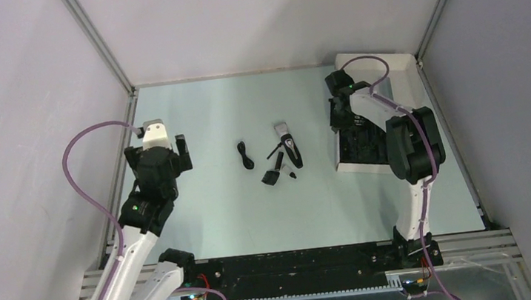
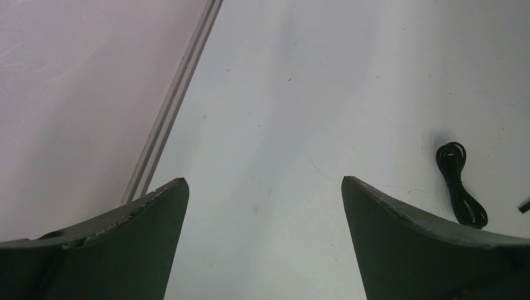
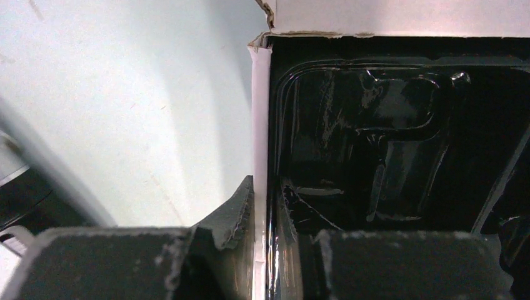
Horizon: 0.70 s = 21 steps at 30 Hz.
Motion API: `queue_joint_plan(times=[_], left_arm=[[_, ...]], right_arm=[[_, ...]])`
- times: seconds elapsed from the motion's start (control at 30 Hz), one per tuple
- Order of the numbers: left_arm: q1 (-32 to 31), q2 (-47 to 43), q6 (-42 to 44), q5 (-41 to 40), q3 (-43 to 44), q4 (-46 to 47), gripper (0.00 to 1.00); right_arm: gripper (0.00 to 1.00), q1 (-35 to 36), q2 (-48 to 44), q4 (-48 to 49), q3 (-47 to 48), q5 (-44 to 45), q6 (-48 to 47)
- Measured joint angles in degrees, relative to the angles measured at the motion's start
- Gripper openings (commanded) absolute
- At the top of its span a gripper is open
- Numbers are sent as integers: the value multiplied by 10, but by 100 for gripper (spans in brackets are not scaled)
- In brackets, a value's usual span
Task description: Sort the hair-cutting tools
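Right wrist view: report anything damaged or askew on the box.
The box has a torn, frayed corner at the top of the view, where two cardboard walls meet with ragged edges. The right tool grips the side wall, one finger outside and one inside above the black plastic tray. Nothing looks spilled.

On table (image 1: pixel 218 222) ctr: cord (image 1: pixel 246 155) left of clipper (image 1: pixel 289 144), comb attachment (image 1: pixel 273 177) just in front; box (image 1: pixel 399 69) far right, twd rear.

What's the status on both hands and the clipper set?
Left hand open, holding nothing. Right hand pinching white box wall. Clipper, cord, comb attachment loose mid-table, outside box. Nothing blocking between them and box.
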Motion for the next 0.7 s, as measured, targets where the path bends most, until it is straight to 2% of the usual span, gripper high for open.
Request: queue_joint_plan(times=[0.27, 0.53, 0.6, 0.67, 0.7], left_arm=[[0, -4, 0, 0, 0, 0, 100], [0, -5, 0, 0, 0, 0, 100], [0, -5, 0, 0, 0, 0, 100], [0, -5, 0, 0, 0, 0, 100], [0, -5, 0, 0, 0, 0, 100]], right_arm=[[7, 75, -5, 1, -8, 1, 37], [10, 125, -6, 1, -9, 6, 24], [14, 130, -8, 2, -12, 9, 16], [22, 132, -11, 3, -15, 10, 10], [29, 132, -12, 3, -17, 10, 5]])
